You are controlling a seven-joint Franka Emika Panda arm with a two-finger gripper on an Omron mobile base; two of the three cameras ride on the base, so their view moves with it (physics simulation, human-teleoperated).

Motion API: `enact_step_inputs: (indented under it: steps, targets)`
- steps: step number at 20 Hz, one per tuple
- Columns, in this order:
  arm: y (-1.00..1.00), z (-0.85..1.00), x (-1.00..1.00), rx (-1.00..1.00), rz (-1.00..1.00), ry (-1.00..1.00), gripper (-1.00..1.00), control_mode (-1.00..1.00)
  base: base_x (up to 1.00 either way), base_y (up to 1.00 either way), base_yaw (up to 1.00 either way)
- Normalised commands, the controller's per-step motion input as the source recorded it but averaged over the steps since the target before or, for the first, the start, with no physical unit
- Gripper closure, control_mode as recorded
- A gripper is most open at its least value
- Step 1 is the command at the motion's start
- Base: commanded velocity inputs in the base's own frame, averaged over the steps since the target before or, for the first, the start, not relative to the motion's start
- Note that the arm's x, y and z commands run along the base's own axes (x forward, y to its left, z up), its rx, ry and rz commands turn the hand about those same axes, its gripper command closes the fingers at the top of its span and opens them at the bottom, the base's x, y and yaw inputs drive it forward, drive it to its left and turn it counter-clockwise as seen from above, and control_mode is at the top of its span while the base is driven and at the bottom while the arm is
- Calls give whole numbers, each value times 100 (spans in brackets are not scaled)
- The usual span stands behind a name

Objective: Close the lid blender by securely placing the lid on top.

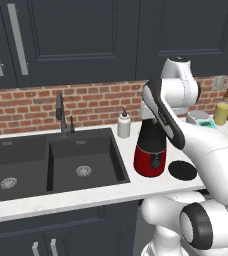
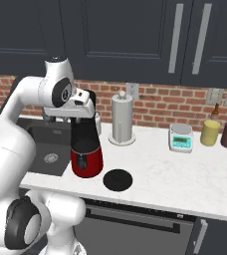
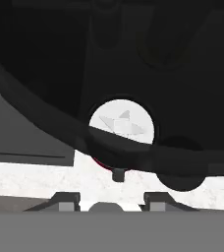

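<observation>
my hand hangs directly over the blender [image 2: 86, 149], just above the flared rim of its black jar. in the hand view i look straight down the jar to the pale blade hub at its bottom, with my gripper [image 3: 112, 203] at the lower edge of that view, its fingers standing well apart and pinching nothing.

the lid [image 2: 118, 179] lies flat on the white counter [image 2: 185, 179], just beside the blender's red base on the side away from the sink [image 1: 51, 160] (in the left base view it is the black disc [image 1: 182, 170] in full view beside my forearm). so the jar is open and the lid is not yet picked up.

as i judge it, i'm at the very start of the fetching step. next i'd need to keep my fingers open, swing off the jar and down over the lid, and centre on its small middle knob, since the disc itself lies too flat and wide to pinch.
</observation>
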Motion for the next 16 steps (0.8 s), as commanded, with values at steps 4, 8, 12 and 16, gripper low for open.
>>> enact_step_inputs:
  steps: [4, 8, 12, 16]
  targets:
    - [-31, 0, -7, 10, 0, -4, -100, -100, 0, 0, 0]
    - [-90, -2, 0, 30, -8, 0, -100, -100, 0, 0, 0]
    - [-100, -7, -1, 36, -14, 0, -100, -100, 0, 0, 0]
    - [-100, -14, -3, 28, -14, 1, -100, -100, 0, 0, 0]
